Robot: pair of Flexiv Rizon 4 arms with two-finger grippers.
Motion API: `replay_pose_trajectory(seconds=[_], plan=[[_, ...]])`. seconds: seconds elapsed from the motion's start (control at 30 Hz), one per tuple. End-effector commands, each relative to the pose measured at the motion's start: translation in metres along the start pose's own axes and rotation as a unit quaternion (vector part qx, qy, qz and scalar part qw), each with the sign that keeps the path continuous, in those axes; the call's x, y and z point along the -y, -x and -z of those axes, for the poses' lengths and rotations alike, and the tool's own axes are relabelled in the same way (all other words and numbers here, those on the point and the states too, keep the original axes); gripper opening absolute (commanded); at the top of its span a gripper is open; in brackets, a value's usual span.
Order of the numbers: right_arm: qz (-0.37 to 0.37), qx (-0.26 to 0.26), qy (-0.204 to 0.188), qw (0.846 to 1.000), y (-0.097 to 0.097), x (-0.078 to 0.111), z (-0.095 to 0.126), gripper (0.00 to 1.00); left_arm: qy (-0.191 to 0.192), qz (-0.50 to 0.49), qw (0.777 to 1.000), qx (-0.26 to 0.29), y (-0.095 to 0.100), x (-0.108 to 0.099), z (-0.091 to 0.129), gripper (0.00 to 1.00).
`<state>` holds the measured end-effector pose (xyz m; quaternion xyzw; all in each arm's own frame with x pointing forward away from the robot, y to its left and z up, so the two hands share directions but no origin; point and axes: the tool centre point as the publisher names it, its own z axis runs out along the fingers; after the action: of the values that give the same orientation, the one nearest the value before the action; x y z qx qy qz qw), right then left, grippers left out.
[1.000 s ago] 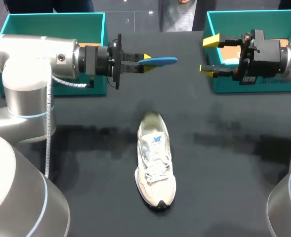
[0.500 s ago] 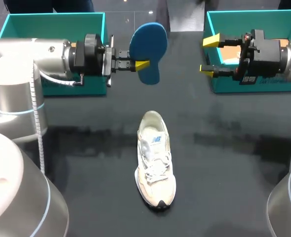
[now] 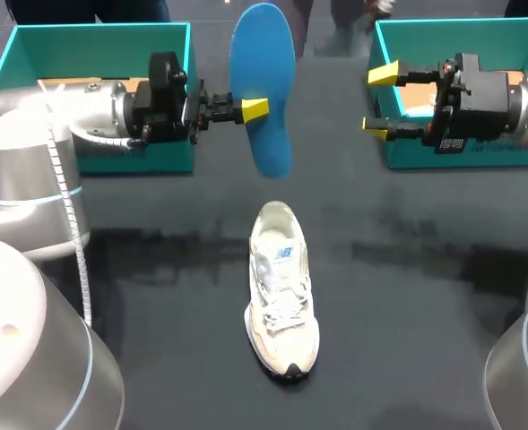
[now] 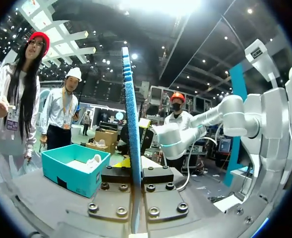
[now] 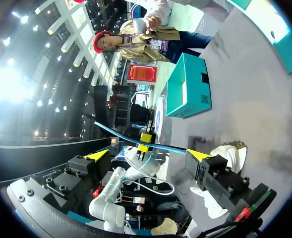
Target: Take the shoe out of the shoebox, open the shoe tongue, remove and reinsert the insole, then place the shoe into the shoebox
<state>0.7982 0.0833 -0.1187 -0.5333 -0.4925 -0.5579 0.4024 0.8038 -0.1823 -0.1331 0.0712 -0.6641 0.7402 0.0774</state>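
My left gripper (image 3: 253,109) is shut on the edge of a blue insole (image 3: 264,85), holding it in the air over the table's far middle, its broad face towards the head view. In the left wrist view the insole (image 4: 131,129) stands edge-on between the closed fingers. The white and beige shoe (image 3: 281,287) lies on the black table, toe towards the near edge. My right gripper (image 3: 380,101) hangs open in front of the right teal shoebox (image 3: 461,31), nothing between its fingers. From the right wrist view its open gripper (image 5: 147,154) faces the insole (image 5: 131,140) and the shoe (image 5: 228,152).
A second teal shoebox (image 3: 93,40) stands at the far left behind my left arm; it also shows in the right wrist view as a teal box (image 5: 188,87). The dark table (image 3: 425,296) stretches around the shoe.
The left wrist has rolled, turning the insole from flat and edge-on to upright with its face showing, and has drawn back a little to the left. The right arm and the shoe have not moved.
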Motion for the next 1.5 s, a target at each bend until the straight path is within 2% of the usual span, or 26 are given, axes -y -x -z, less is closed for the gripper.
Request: replay_pose_trajectory(seconds=[0.03, 0.2, 0.53, 0.67, 0.87, 1.27, 1.5], plan=[[0.0, 0.001, 0.0, 1.0, 0.0, 0.001, -0.001, 1.0, -0.027, 0.257, 0.965, 0.052, 0.0, 0.001, 0.001, 0.0], [0.0, 0.001, 0.0, 1.0, 0.0, 0.001, -0.001, 1.0, -0.028, 0.339, 0.938, 0.069, 0.002, -0.002, -0.001, 0.0], [0.0, 0.001, 0.0, 1.0, 0.0, 0.001, -0.001, 1.0, -0.03, 0.407, 0.91, 0.075, -0.006, -0.004, -0.004, 0.0], [0.0, 0.001, 0.0, 1.0, 0.0, 0.001, -0.001, 1.0, -0.032, 0.44, 0.893, 0.088, -0.004, -0.01, -0.003, 0.0], [0.0, 0.001, 0.0, 1.0, 0.0, 0.001, -0.001, 1.0, -0.009, 0.497, 0.865, 0.064, 0.003, -0.024, -0.006, 0.0], [0.0, 0.001, 0.0, 1.0, 0.0, 0.001, -0.001, 1.0, 0.01, 0.529, 0.847, 0.041, 0.002, -0.034, -0.009, 0.0], [0.0, 0.001, 0.0, 1.0, 0.0, 0.001, -0.001, 1.0, 0.011, 0.563, 0.825, 0.038, 0.004, -0.045, -0.014, 0.0]])
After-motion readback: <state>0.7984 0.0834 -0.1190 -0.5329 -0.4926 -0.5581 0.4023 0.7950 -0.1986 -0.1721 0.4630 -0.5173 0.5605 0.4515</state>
